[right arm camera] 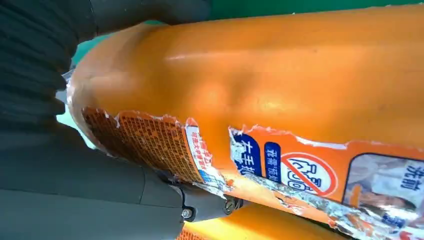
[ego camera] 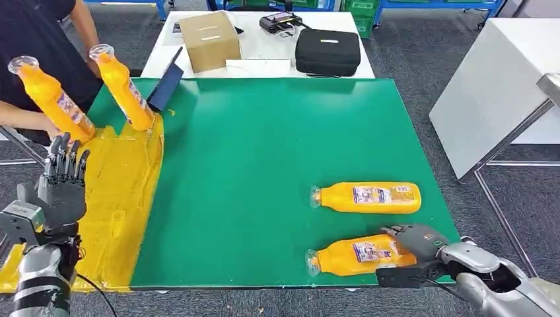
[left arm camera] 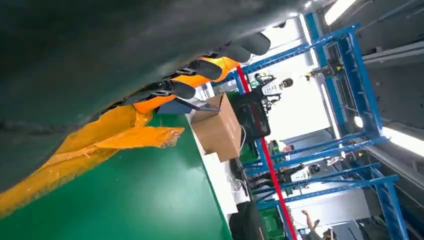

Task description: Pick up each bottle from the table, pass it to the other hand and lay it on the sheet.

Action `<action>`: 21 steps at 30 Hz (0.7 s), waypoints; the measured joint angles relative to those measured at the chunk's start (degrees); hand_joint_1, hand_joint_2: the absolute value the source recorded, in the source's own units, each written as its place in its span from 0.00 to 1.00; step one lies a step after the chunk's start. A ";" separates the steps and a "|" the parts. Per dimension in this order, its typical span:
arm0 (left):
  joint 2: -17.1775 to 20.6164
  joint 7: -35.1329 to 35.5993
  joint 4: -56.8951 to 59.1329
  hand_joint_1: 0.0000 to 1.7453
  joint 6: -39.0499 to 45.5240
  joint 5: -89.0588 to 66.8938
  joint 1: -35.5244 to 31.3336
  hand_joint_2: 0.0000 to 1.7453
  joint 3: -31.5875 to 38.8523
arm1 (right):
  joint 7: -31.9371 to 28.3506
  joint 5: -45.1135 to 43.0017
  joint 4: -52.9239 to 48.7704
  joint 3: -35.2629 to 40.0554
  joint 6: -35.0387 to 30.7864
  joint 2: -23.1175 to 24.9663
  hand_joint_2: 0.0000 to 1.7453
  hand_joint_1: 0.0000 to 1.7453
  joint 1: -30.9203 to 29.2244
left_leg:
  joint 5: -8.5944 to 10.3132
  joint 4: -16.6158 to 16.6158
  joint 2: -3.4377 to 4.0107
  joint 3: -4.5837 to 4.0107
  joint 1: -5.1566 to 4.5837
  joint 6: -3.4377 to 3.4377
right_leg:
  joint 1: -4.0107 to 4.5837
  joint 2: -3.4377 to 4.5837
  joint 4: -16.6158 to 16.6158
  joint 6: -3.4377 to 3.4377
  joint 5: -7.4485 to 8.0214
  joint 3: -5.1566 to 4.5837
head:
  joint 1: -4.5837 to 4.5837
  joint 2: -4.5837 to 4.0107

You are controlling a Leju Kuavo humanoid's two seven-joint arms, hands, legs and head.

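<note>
So far, no bottle is seen lying flat on the yellow sheet (ego camera: 125, 198) at the left edge of the green surface (ego camera: 264, 152). Two orange bottles are stood or held upright at its far end: one (ego camera: 123, 87) on the sheet, the other (ego camera: 51, 100) by a person's hand. Two remain lying on the surface: the farther bottle (ego camera: 367, 197) untouched, the nearer bottle (ego camera: 353, 255) closed around at its base by the right hand (ego camera: 416, 241); its label looks torn. The left hand (ego camera: 63, 185) is raised, fingers apart and empty. Lift, handover and laying are judged still to come.
</note>
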 measured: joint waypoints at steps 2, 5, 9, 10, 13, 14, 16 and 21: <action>-0.07 0.00 0.43 0.00 0.00 0.08 -0.15 0.00 -0.22 | 0.13 0.02 0.26 0.52 0.00 -0.09 1.00 1.00 -0.38 | -0.02 0.00 0.00 0.05 0.00 0.03 | 0.00 0.00 -0.04 0.01 0.01 0.08 | -0.02 0.00; -0.24 0.00 0.79 0.00 -0.18 0.94 -0.13 0.00 -0.28 | 0.20 -0.44 1.90 0.92 -2.32 0.97 1.00 1.00 -1.01 | -0.06 -0.03 0.05 0.14 0.06 0.08 | 0.05 0.04 -0.10 0.01 0.01 0.30 | 0.02 0.00; -0.35 0.90 0.72 0.00 -3.85 3.89 0.81 0.00 -0.22 | -2.13 -4.91 8.12 -0.43 -10.57 8.40 1.00 1.00 -2.57 | -0.16 -0.08 1.10 0.25 0.34 0.00 | 0.38 0.86 -0.33 -0.28 0.43 0.96 | 0.02 0.00; -0.48 1.83 0.53 0.00 -5.32 4.91 1.24 0.00 -0.22 | -3.38 -6.92 9.54 -1.39 -12.62 11.09 1.00 1.00 -3.28 | -0.22 -0.10 1.50 0.28 0.35 -0.02 | 0.40 1.24 -0.34 -0.30 0.43 0.90 | 0.02 0.00; -1.66 4.13 -0.92 0.00 -9.43 8.70 2.13 1.00 -0.68 | -8.16 -18.88 11.69 -4.03 -10.70 17.73 1.00 1.00 -4.60 | -0.05 -0.10 1.90 0.09 0.34 -0.13 | 0.39 1.71 -0.34 -0.34 0.84 0.45 | 0.00 0.00; -2.32 4.65 -1.59 0.00 -10.60 10.33 2.42 1.00 -1.24 | -10.15 -25.11 11.65 -5.11 -8.60 19.90 1.00 1.00 -4.91 | 0.25 -0.09 1.83 -0.08 0.34 0.02 | 0.39 1.67 -0.32 -0.20 1.02 0.21 | -0.02 0.00; -4.07 5.77 -3.20 0.00 -11.65 13.36 3.61 1.00 -2.41 | -11.87 -32.58 10.22 -6.56 -8.13 23.88 1.00 1.00 -4.81 | 0.69 -0.07 1.48 -0.74 0.27 0.01 | 0.35 1.42 -0.12 -0.03 1.16 -0.35 | -0.04 0.00; -8.70 5.46 -8.88 0.00 -9.55 11.56 10.01 1.00 -7.87 | -9.59 -38.49 3.38 -10.56 -11.32 31.92 1.00 0.98 -7.06 | 0.92 -0.06 0.98 -1.36 0.25 0.02 | 0.34 0.91 -0.03 -0.03 1.15 -0.85 | -0.07 0.00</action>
